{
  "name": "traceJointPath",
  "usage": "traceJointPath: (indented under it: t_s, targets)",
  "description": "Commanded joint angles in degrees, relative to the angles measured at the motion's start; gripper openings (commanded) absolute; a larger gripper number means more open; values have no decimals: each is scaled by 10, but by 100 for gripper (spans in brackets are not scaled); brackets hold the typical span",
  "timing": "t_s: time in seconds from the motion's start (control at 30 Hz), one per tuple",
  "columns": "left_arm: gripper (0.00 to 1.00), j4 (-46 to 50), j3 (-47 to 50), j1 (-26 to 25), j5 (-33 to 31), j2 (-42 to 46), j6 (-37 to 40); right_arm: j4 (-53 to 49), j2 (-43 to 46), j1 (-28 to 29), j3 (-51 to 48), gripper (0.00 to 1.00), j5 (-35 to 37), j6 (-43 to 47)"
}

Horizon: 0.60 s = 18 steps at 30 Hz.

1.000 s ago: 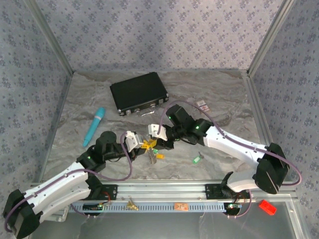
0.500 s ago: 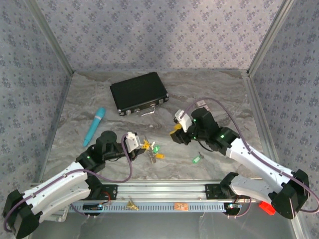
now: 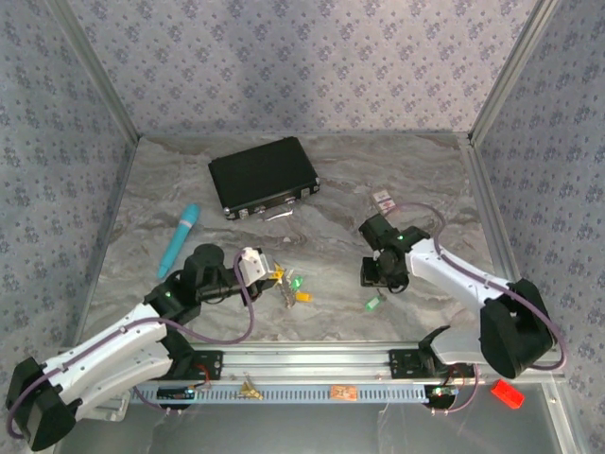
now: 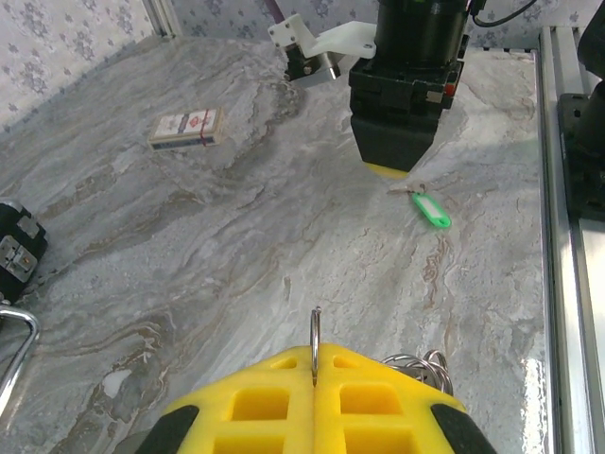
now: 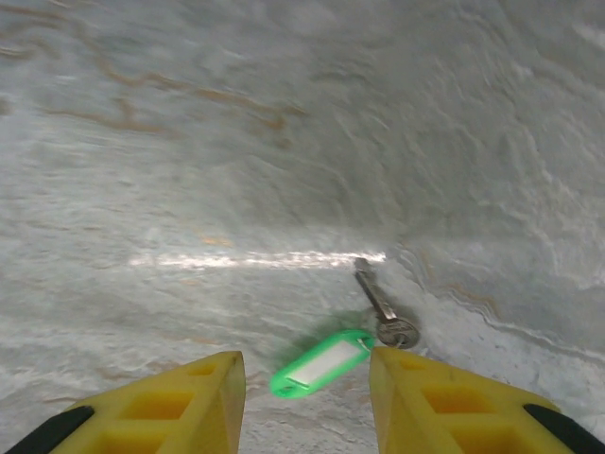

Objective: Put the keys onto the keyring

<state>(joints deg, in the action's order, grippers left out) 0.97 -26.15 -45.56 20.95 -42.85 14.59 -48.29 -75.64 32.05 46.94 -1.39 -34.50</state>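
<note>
Top external, grey marbled tabletop (image 3: 406,170), patterned walls (image 3: 302,66), loose green key (image 3: 374,304)

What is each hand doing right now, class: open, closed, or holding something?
Left hand: closed on the keyring.
Right hand: open, above the green-tagged key.

Left end effector (image 4: 315,355) has its fingers pressed together; right end effector (image 5: 304,369) points downward, fingers apart.

Green-tagged key (image 5: 326,361) between parted yellow fingers (image 5: 180,397)
</note>
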Motion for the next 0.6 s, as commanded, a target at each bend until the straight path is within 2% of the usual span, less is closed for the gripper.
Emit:
traceJointPath:
  t_s: [0.0,0.17,0.33,0.57]
  targets:
    - [0,-7,-27,-5,1,-4,11,-21,-16,-7,-6,40,13,-41]
    - [0,-10,-27,-5,4,-9,14,-36,-11,-13,-44,47,33,-106]
    - [0,-8,-26,-5,6,-5,16,32,-19,-24,-71,51,-8,-120]
    - [0,-10,-22,-6,8,0,17,81,-45,-16,-60,50,-51,-113]
